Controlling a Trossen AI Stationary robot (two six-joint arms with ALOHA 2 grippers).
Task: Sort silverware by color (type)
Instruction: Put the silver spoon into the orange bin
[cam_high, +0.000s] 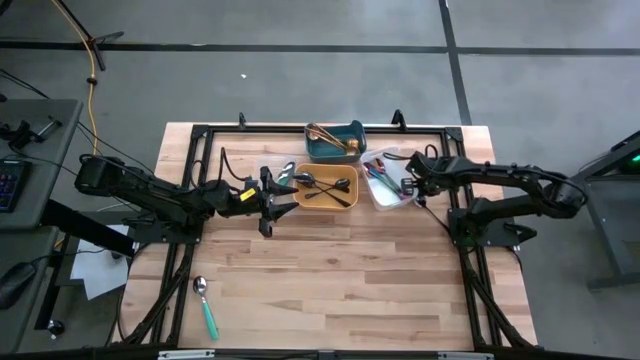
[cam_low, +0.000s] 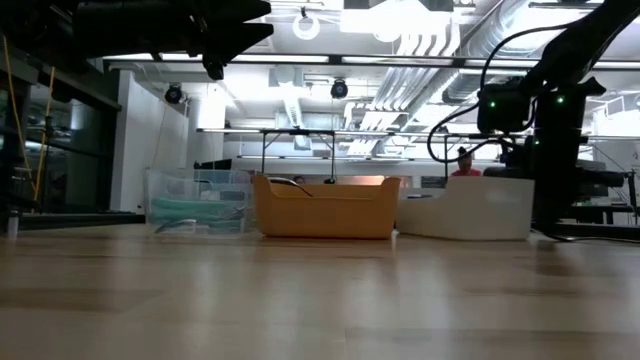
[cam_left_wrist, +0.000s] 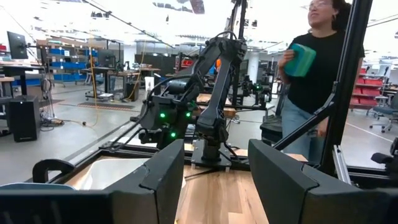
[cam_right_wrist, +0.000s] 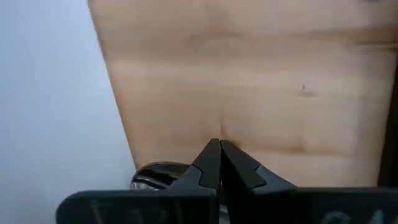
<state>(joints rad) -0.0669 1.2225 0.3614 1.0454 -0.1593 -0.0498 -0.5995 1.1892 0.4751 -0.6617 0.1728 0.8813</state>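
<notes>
A teal-handled silver spoon (cam_high: 205, 305) lies flat on the wood near the table's near-left corner, far from both arms. Black utensils (cam_high: 325, 188) lie in the orange tray (cam_high: 300, 200), gold ones (cam_high: 325, 135) in the teal tray (cam_high: 352, 128), and pink-purple ones (cam_high: 380, 178) in the white tray (cam_high: 392, 203). My left gripper (cam_left_wrist: 214, 180) is open and hovers just left of the orange tray. My right gripper (cam_right_wrist: 219, 144) is shut and points down at the white tray's right edge. A shiny rounded metal piece (cam_right_wrist: 155, 171) shows beside its fingers; whether they touch I cannot tell.
The four trays stand in a cluster at the table's far middle: orange (cam_low: 322, 208), white (cam_low: 465, 210), teal, and clear. Bare wood (cam_high: 330, 270) spreads across the near half. A person (cam_left_wrist: 317, 68) holding a teal object stands beyond the table's right side.
</notes>
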